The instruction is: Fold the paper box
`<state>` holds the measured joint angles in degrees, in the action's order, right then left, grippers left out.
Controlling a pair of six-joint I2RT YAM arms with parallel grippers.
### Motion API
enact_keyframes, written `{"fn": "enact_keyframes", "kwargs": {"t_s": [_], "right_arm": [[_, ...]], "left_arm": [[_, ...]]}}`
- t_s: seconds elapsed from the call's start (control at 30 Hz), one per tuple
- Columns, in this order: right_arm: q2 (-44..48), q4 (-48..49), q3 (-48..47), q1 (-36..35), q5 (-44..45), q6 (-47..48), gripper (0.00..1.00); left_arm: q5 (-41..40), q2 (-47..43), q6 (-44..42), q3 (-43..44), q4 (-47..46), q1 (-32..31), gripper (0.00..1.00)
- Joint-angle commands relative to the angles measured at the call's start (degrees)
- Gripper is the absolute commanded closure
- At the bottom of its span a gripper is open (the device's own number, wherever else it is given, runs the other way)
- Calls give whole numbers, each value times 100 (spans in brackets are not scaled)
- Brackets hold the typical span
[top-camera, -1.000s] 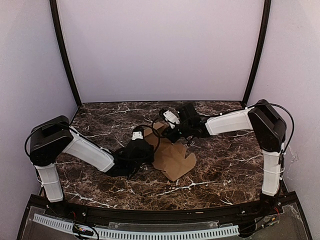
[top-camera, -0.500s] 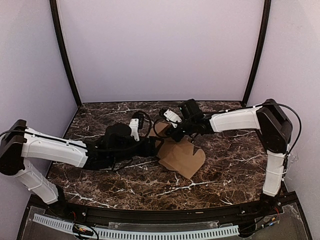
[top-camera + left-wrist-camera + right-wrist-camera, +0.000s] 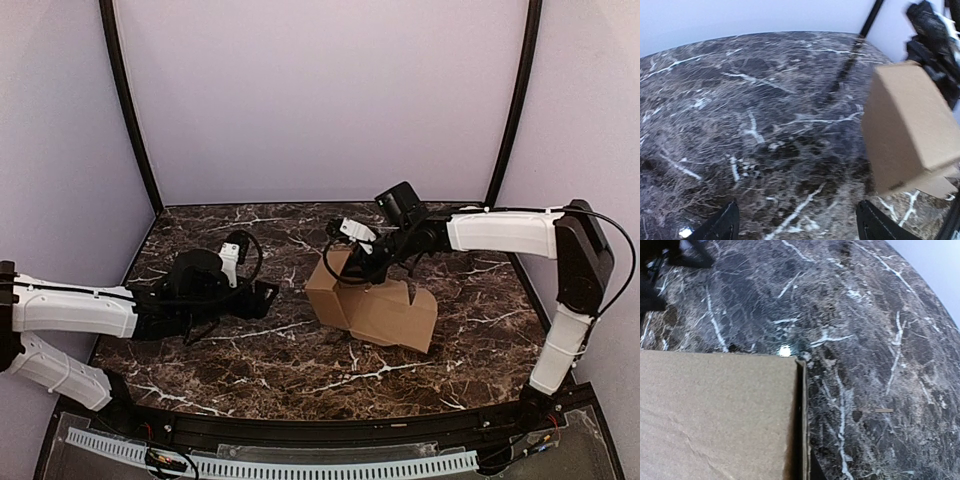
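- Box (image 3: 375,310): plain brown cardboard, partly folded, standing on the table (image 3: 250,230) a little right of centre. Its left part forms a cube-like corner. A flat panel runs from it to the right, with its lower edge on the marble.
- Right gripper (image 3: 358,268): reaches in from the right and meets the upper rear edge of the box. Its jaws are nearly closed and pinch that edge of the cardboard. In the right wrist view a cardboard panel (image 3: 715,415) fills the lower left, with its cut edge running up the middle. The fingers are mostly hidden behind it.
- Left gripper (image 3: 265,295): low over the table, left of the box, pointing towards it. It is near the box but does not touch it. Its jaws stand wide apart and hold nothing.
- Left wrist view: two black fingertips (image 3: 725,225) show at the bottom corners, with only bare marble between them. The folded corner of the box (image 3: 907,130) stands ahead to the right, and the right gripper (image 3: 935,40) shows dark above and behind it.
- Left arm (image 3: 80,305): stretched low across the left side of the table.
- Right arm (image 3: 500,232): extended level from the right side.
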<state>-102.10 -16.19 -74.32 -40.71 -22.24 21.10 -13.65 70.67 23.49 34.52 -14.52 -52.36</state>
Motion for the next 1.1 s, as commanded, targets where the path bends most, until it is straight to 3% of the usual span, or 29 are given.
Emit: {"fn": "enact_keyframes", "kwargs": {"t_s": [0.0,0.23,0.5,0.97,1.07], "right_arm": [[-98,-514,38,-194,-843,365,93],[-192,-190,67,-480,-837,49,93],[-405,367,63,-625,-250,-726,97],[-564,1597,154,-896,1552,-2056,100],[-745,1366,-211,-1030,1970,-2058,100]], "left_arm": [[-373,568,157,37,-93,417,20],[1224,2034,-63,527,-1552,517,23],[2479,2701,303,679,-2809,422,24],[3055,3240,1098,754,-3633,310,28],[2664,3174,1172,645,-3404,323,29]]}}
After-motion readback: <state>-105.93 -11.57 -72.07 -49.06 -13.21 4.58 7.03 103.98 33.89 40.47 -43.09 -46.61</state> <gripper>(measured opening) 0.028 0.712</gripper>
